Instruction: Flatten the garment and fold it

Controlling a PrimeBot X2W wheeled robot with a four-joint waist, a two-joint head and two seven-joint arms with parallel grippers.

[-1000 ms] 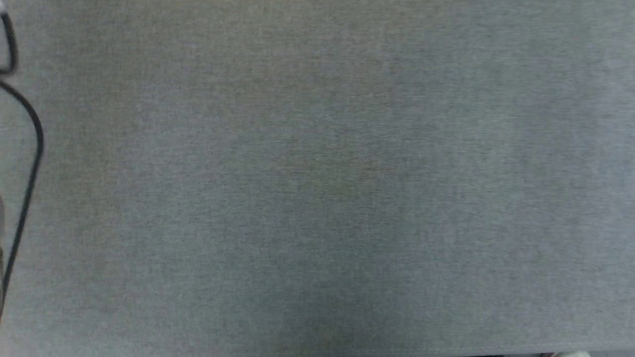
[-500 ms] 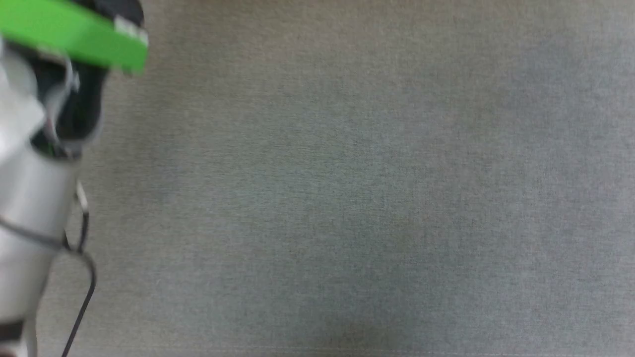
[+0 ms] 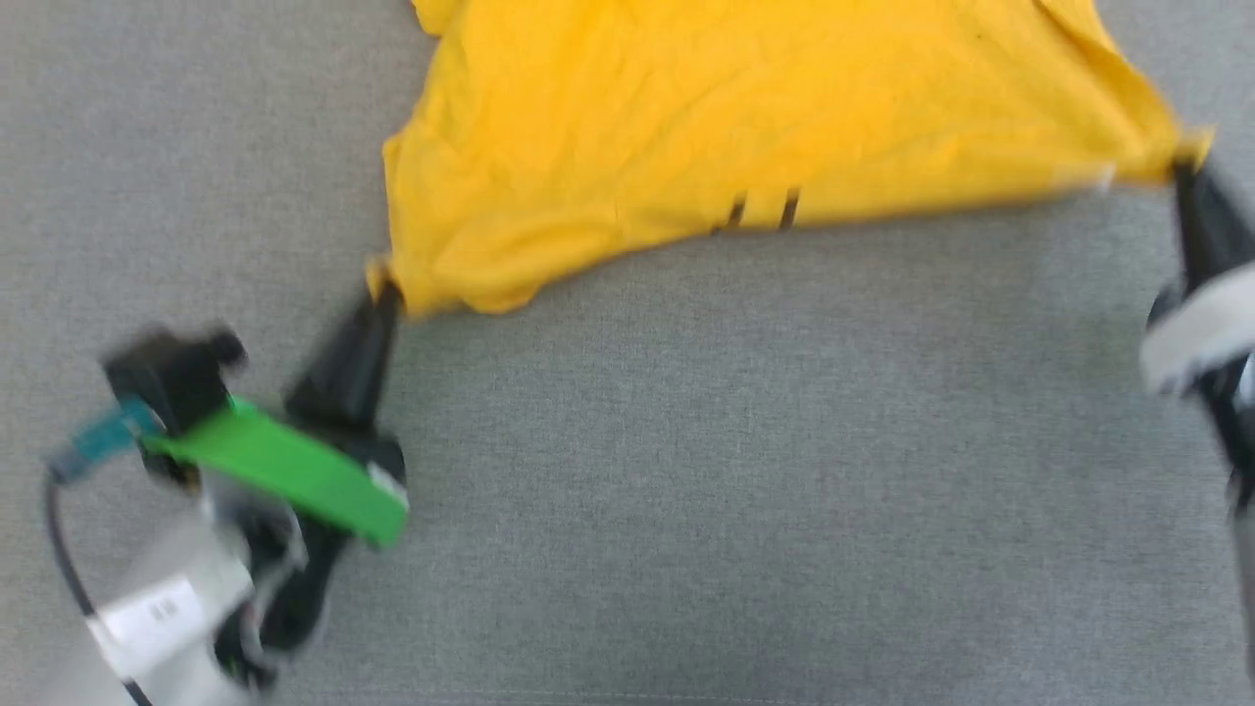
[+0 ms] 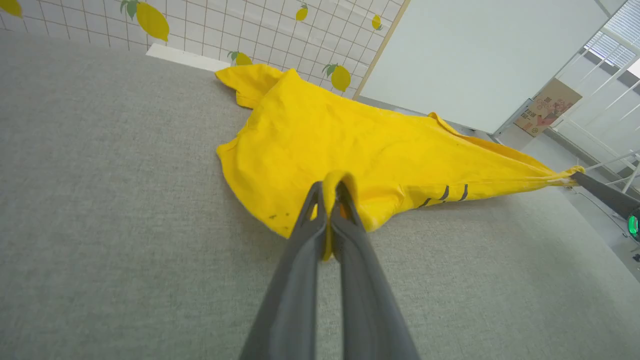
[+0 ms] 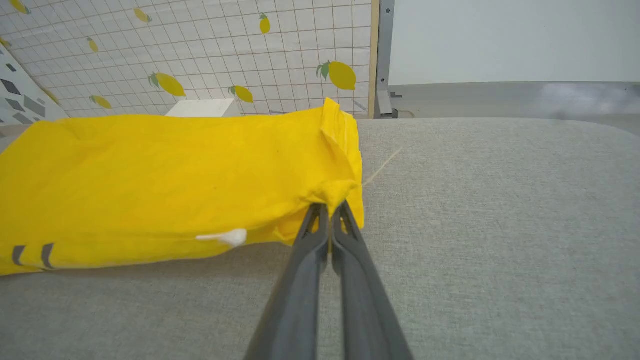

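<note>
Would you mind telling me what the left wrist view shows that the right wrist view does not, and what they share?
Left wrist view: the left gripper shut on a garment corner, the right gripper holding the far corner, and a cardboard box. Right wrist view: the right gripper's pinch up close, and a small white patch on the fabric. Both: the yellow garment stretched over the grey table, its black lines, and the lemon-print wall.

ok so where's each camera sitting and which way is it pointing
Head view: on the head, looking down at the grey table; left fingers and right fingers each pinch a T-shirt corner.
Left wrist view: on the left wrist, looking along its own fingers across the T-shirt to the lemon wall.
Right wrist view: likewise, from the right wrist.
All share the T-shirt.
</note>
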